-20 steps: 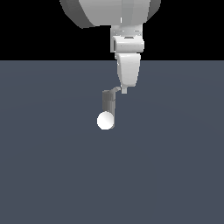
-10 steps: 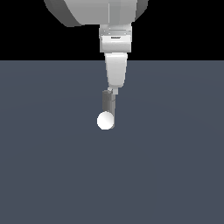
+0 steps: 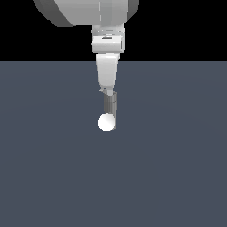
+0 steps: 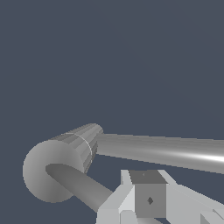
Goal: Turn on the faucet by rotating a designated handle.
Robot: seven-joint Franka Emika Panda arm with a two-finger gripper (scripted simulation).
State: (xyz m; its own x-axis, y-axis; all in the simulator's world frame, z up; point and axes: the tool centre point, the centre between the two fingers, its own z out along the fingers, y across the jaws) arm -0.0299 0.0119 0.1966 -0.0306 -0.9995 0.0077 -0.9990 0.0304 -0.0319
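Note:
In the exterior view the faucet is a short grey post with a white ball-like end on the dark floor. My gripper hangs straight down with its tips at the post's top, fingers together. The handle is partly hidden behind the tips there. In the wrist view the faucet's round end and ribbed body show. A thin grey bar, the handle, runs from the round end to under my gripper. A longer shiny grey bar runs off sideways from the body.
A flat dark grey floor surrounds the faucet. The large white arm fills the upper middle of the exterior view.
My gripper has moved toward the exterior view's left and now sits over the post's top. The short grey piece seen beside the post's top a second ago now shows just left of the tips.

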